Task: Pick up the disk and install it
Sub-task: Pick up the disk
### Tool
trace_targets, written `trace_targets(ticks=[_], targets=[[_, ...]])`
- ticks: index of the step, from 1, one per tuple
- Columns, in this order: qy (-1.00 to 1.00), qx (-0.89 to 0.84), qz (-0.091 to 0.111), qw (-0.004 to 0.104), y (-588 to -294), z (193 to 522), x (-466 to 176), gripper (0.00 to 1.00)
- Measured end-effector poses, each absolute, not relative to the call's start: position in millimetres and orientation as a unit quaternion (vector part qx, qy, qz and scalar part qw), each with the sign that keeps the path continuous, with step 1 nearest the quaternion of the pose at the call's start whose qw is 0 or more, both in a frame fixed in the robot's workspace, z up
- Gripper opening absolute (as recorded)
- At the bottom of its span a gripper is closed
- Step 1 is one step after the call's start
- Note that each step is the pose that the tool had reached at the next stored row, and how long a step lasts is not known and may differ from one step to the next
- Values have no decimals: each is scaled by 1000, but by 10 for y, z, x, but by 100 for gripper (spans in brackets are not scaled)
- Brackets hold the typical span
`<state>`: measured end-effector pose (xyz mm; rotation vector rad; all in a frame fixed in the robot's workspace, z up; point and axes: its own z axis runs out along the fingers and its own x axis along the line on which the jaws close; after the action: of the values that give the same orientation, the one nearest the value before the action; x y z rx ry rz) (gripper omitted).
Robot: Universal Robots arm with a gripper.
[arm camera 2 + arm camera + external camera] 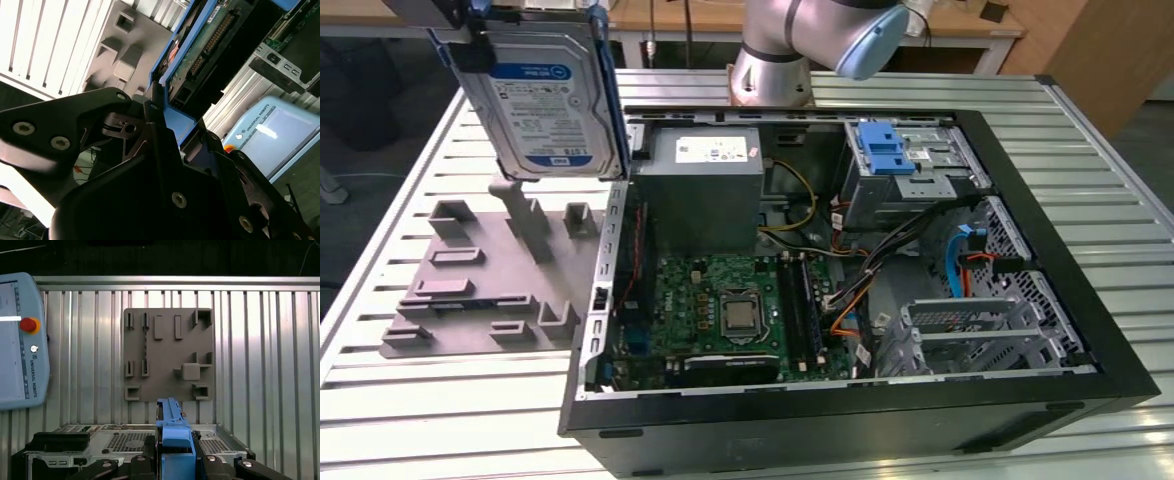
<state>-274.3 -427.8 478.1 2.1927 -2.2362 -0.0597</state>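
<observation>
**Item inspected:** the disk [540, 100], a flat rectangular silver metal hard drive with a white-and-blue label and a blue plastic carrier frame round its edges. In the exterior view it hangs upright, label towards the camera, above the grey moulded fixture plate [480, 290] lying on the ribbed metal counter [400, 400]. It touches neither the plate nor the counter.

**Pincer [176, 456]:** clenched on the disk. In the first wrist view the black fingers [150, 452] stand on either side of the blue frame's edge. In the second wrist view one finger bears against that frame, and the drive's green circuit board [205, 45] shows beyond it.

**Position relative to the target:** the disk is at the exterior view's left of the open black computer case [854, 420], on the fixture-plate side, with no part of it inside. Within the case, the arm touches neither the large grey power-supply box [707, 175] nor the blue ridged plastic latch [894, 150] on its silver metal cage.

**Assessment:**
- Pick-up is judged complete, since the disk is raised clear of the plate and gripped on both sides.
- Installation is judged wholly outstanding, since the disk is outside the case and seated in no bay.
- Which bay is meant to receive it cannot be told from these views.
</observation>
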Motion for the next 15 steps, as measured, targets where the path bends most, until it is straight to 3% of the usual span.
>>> trace_targets(ticks=[15], targets=[[-714, 700, -19, 5, -4376, 4781, -2425, 36]])
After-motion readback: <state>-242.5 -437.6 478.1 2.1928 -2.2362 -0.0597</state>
